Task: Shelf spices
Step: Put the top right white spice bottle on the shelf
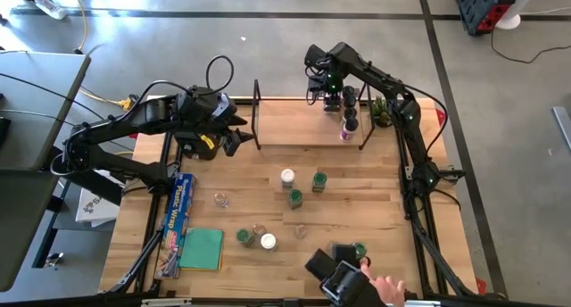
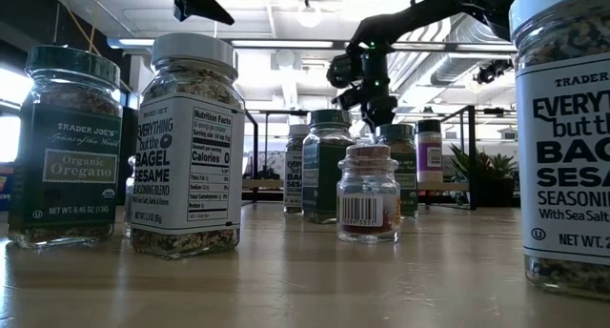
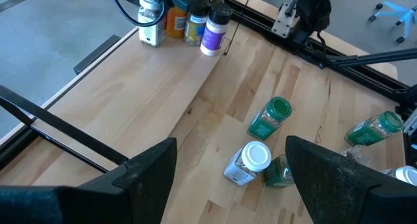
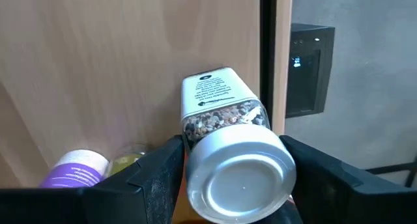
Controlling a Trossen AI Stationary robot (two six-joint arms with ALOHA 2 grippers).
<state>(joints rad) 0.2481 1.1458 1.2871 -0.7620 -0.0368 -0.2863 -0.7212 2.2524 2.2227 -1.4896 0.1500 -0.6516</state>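
The shelf [image 1: 294,120], a light board with black end frames, stands at the table's far middle, with a few spices [image 1: 350,120] standing at its right end. My right gripper [image 4: 233,168] points down over that end. It is open, with its fingers close on either side of a silver-lidded spice jar [image 4: 225,139] that stands on the board near its back edge. Several more spices [image 1: 295,197] stand or lie on the table's middle. My left gripper [image 3: 228,185] hangs open above the table near the shelf's left end, holding nothing.
A person's hand [image 1: 388,289] is at the near edge beside a black device [image 1: 339,271] and a green-lidded jar [image 1: 359,250]. A wrap box [image 1: 181,209] and a green cloth [image 1: 202,249] lie at near left. A small plant [image 1: 381,111] stands right of the shelf.
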